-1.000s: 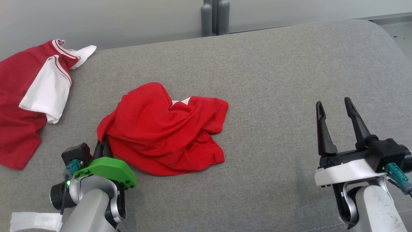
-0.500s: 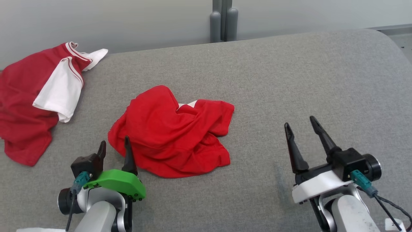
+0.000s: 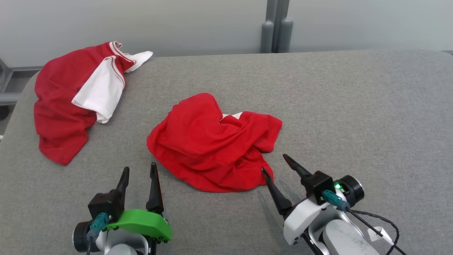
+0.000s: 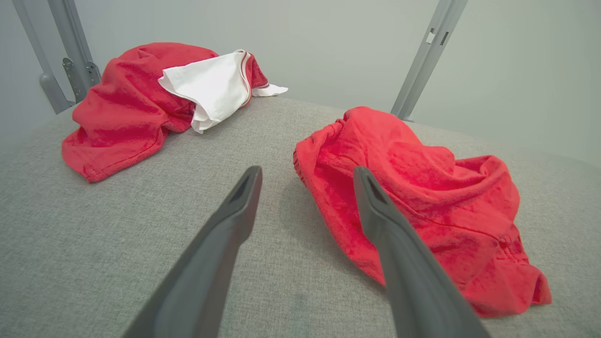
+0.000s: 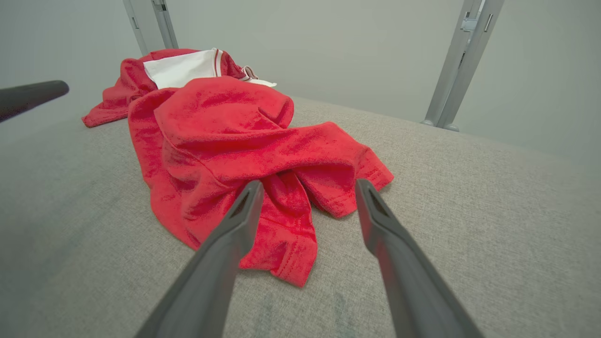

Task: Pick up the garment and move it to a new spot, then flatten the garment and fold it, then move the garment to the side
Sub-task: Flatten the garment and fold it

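At the near right of the grey cushion (image 3: 354,106): right gripper (image 3: 274,163), fingers spread apart and holding nothing, its tips at the near right corner of the garment (image 3: 212,141).
Left gripper (image 3: 139,167): also spread and empty, near the garment's near left edge, with a strip of bare cushion between.
Garment position: a crumpled red heap in the middle of the cushion, ahead and slightly left of the right gripper.
Long axis: runs roughly left to right across the cushion, with a sliver of white at its far middle.
Nearer arm: the right, by my judgement; a short forward reach and a close should catch the hem.
Right wrist view: a stitched hem fold lies between the two fingers; whether either touches cloth I cannot tell.
Head view: adds both arms at once and the gap on the left.
Farther out: a red and white shirt (image 3: 63,95) at the far left, well apart; grey posts (image 3: 277,32) behind.
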